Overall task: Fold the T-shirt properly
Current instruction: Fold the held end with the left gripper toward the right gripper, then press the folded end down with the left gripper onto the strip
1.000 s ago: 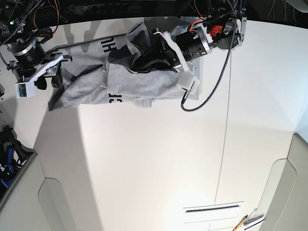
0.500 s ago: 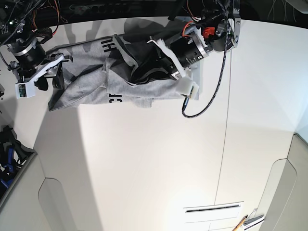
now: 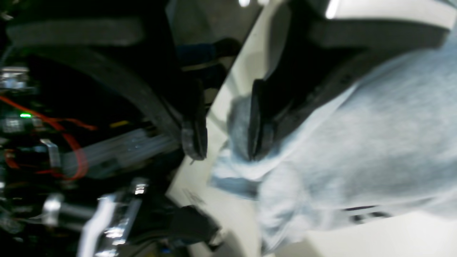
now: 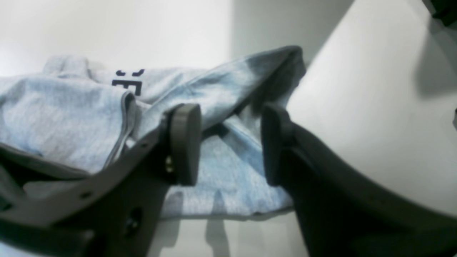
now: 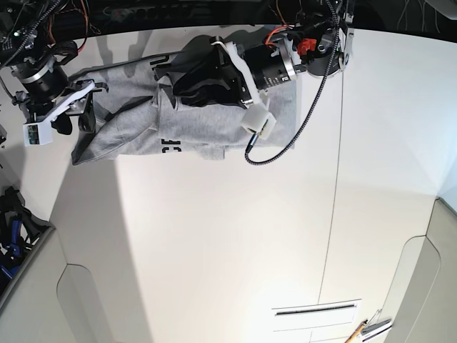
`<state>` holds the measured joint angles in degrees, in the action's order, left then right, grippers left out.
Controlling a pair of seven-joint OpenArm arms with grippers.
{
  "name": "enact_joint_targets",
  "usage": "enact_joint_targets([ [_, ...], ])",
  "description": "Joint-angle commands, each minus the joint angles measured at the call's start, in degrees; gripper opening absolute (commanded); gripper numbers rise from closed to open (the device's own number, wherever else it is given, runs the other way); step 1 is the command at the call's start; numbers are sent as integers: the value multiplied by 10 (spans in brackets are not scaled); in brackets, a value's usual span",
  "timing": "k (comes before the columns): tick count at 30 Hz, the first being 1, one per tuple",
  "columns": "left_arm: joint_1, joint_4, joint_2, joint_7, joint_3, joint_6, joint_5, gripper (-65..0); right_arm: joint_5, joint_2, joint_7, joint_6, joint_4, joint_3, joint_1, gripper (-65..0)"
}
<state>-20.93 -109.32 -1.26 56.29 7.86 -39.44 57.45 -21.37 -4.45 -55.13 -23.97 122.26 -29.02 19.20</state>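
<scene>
The light grey T-shirt [image 5: 207, 128] lies crumpled along the far edge of the white table [image 5: 235, 236], with black lettering [image 5: 170, 146] showing near its front hem. My left gripper [image 5: 168, 75] hovers well above the shirt's upper middle. In the left wrist view its jaws [image 3: 225, 135] stand apart, with a shirt edge [image 3: 375, 142] lying by one finger [image 3: 257, 132]. My right gripper [image 5: 75, 120] is at the shirt's left end. In the right wrist view it [image 4: 228, 142] is open, with grey cloth [image 4: 64, 117] lying beyond the gap.
The left arm's black cable [image 5: 300, 136] loops down to the camera on its wrist. Dark gear with blue parts [image 5: 11, 229] sits off the table's left edge. A slotted panel [image 5: 314, 311] lies near the front right.
My left arm has shifted only a little, and its gripper has opened partway. My right arm has stayed put.
</scene>
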Motion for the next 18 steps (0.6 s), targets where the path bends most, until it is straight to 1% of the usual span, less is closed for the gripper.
enact_joint_targets([
  [1, 3, -19, 1, 5, 1, -6, 30, -421, -7, -5, 13, 2, 8, -3, -3, -374],
  [4, 16, -59, -10, 56, 0, -6, 61, -422, -7, -5, 13, 2, 8, -3, -3, -374],
  [6, 29, -98, -23, 68, -7, -6, 52, -423, -7, -5, 13, 2, 8, -3, -3, -374],
  [7, 34, -113, -27, 58, -14, -6, 30, -432, -7, -5, 13, 2, 8, -3, -3, -374],
  [10, 36, -114, -33, 9, -43, -6, -79, -510, -7, -5, 13, 2, 8, -3, -3, -374],
  [11, 36, -104, -35, 6, -49, -6, -98, -534, -7, -5, 13, 2, 8, -3, -3, -374],
  [12, 36, -89, -36, 5, -55, -6, -104, -564, -7, -5, 13, 2, 8, -3, -3, -374],
  [14, 36, -54, -35, 2, -61, -6, -103, -650, -7, -5, 13, 2, 8, -3, -3, -374],
  [16, 36, -14, -35, -3, -60, -6, -100, -650, -7, -5, 13, 2, 8, -3, -4, -374],
  [18, 36, 24, -35, -4, -55, -6, -81, -650, -7, -5, 14, 2, 8, -3, -4, -374],
])
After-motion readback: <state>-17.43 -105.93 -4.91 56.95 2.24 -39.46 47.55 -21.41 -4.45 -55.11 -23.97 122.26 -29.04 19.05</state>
